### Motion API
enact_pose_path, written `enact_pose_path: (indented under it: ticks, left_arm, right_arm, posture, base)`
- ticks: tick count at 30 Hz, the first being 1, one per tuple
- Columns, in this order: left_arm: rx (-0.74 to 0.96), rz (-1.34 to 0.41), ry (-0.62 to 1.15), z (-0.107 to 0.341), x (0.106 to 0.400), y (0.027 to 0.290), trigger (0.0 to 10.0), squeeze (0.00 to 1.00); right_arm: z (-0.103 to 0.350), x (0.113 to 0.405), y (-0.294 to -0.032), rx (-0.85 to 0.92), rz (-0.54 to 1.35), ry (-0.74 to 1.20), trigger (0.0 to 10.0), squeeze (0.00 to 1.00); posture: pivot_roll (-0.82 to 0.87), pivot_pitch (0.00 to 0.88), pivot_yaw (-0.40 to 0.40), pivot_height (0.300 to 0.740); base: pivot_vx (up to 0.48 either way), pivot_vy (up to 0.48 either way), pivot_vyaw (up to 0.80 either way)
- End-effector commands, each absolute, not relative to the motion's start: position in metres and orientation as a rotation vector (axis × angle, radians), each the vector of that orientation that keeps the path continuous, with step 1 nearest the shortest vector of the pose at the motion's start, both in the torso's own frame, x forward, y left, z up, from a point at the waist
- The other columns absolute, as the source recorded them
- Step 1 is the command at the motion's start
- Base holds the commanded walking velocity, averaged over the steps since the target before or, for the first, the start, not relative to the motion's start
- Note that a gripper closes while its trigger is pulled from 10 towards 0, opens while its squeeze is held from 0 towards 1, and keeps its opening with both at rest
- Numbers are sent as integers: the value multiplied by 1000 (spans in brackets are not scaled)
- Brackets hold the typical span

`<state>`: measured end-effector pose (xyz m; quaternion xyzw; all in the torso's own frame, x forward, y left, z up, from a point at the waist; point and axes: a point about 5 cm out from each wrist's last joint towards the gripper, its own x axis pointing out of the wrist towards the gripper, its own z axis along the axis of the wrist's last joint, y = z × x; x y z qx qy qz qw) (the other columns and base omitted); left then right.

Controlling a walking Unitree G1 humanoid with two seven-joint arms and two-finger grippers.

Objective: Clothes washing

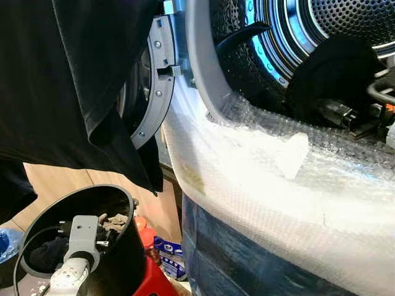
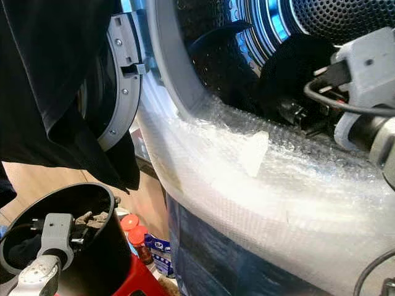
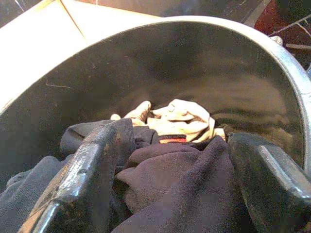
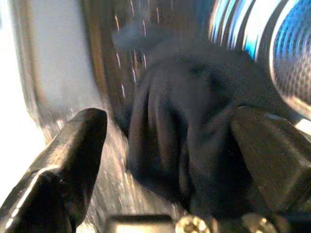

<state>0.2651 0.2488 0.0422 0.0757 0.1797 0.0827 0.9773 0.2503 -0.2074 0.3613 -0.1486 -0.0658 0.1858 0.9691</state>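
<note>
Here I have 2 grippers at work. My right gripper (image 4: 170, 160) sits at the washer drum (image 1: 345, 24) mouth, fingers spread around a dark garment (image 4: 194, 131) bunched just inside the opening. It looks soft, light and floppy, so I judge a pinch on a thick fold will hold best. My left gripper (image 3: 170, 189) is down in the black bucket (image 1: 117, 197), fingers spread around a purple-grey garment (image 3: 170, 179); 1 cream garment (image 3: 180, 119) lies behind it. Another black garment (image 1: 68, 80) hangs over the washer door (image 1: 154, 86).

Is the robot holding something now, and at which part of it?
Nothing is clamped. The left gripper is open over dark clothes in the bucket; the right gripper is open at a black garment in the drum.
</note>
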Motion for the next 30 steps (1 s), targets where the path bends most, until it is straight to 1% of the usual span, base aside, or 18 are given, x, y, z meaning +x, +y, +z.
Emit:
enact_pose_path:
  ticks: [1, 2, 3, 5, 7, 10, 12, 15, 17, 18, 19, 20, 22, 23, 26, 28, 29, 30]
  left_arm:
    - [153, 142, 412, 33, 262, 247, 10000, 0]
    - [153, 142, 412, 33, 262, 247, 10000, 0]
    - [154, 143, 411, 34, 263, 248, 10000, 0]
    - [155, 143, 409, 34, 264, 248, 10000, 0]
    - [153, 144, 397, 37, 267, 247, 10000, 0]
    - [153, 146, 383, 39, 268, 248, 10000, 0]
    - [153, 148, 379, 39, 268, 248, 10000, 0]
    - [153, 155, 360, 41, 269, 249, 10000, 0]
    - [147, 171, 349, 43, 271, 251, 10000, 0]
    - [145, 186, 332, 46, 273, 252, 10000, 0]
    - [142, 191, 324, 47, 274, 252, 10000, 0]
    - [135, 197, 308, 50, 276, 251, 10000, 0]
    - [137, 207, 286, 53, 277, 251, 10000, 0]
    - [129, 225, 274, 54, 277, 253, 10000, 0]
    - [132, 249, 262, 56, 275, 256, 10000, 0]
    - [137, 274, 240, 59, 274, 261, 10000, 0]
    - [131, 300, 208, 63, 273, 265, 10000, 0]
    - [129, 307, 198, 64, 272, 266, 10000, 0]
  right_arm:
    - [369, 242, -197, -309, 434, -248, 10000, 0]
    - [369, 242, -197, -309, 434, -248, 10000, 0]
    - [371, 239, -185, -272, 512, -330, 10000, 0]
    - [367, 238, -177, -230, 573, -319, 10000, 0]
    - [361, 223, -155, -198, 793, -401, 10000, 0]
    - [361, 217, -148, -105, 862, -522, 10000, 0]
    - [347, 216, -140, 24, 1003, -459, 10000, 0]
    - [331, 202, -128, 66, 1171, -431, 10000, 0]
    - [325, 193, -120, 231, 1303, -423, 10000, 0]
    - [315, 180, -116, 418, 1444, -397, 10000, 0]
    - [311, 178, -116, 474, 1474, -380, 10000, 0]
    - [295, 177, -117, 516, 1488, -303, 10000, 0]
    - [271, 176, -112, 467, 1475, -188, 10000, 0]
    - [244, 175, -109, 418, 1465, -54, 10000, 0]
    - [208, 178, -113, 451, 1423, 108, 10000, 0]
    - [175, 183, -118, 438, 1349, 240, 10000, 0]
    - [141, 187, -125, 416, 1257, 358, 10000, 0]
    - [130, 187, -128, 407, 1226, 393, 10000, 0]
  posture:
    - [-57, 0, 94, 740]
    - [-57, 0, 94, 740]
    - [-57, 0, 95, 740]
    - [-51, 0, 94, 740]
    - [-45, 0, 93, 740]
    - [-44, 0, 96, 740]
    - [-43, 0, 96, 740]
    - [-49, 0, 98, 740]
    - [-52, 0, 97, 740]
    - [-52, 0, 96, 740]
    - [-53, 0, 96, 740]
    - [-53, 0, 94, 740]
    - [-48, 0, 90, 740]
    - [-45, 0, 92, 740]
    - [-33, 0, 90, 740]
    - [-24, 0, 84, 740]
    - [-22, 0, 84, 740]
    - [-18, 0, 82, 740]
  base:
    - [0, 0, 0]
    - [0, 0, 0]
    - [0, 0, 0]
    - [0, 0, 0]
    - [0, 0, 0]
    - [0, 0, 0]
    - [0, 0, 0]
    - [0, 0, 0]
    - [0, 0, 0]
    - [0, 0, 0]
    - [0, 0, 0]
    - [0, 0, 0]
    - [0, 0, 0]
    - [0, 0, 0]
    - [0, 0, 0]
    - [0, 0, 0]
    - [0, 0, 0]
    - [0, 0, 0]
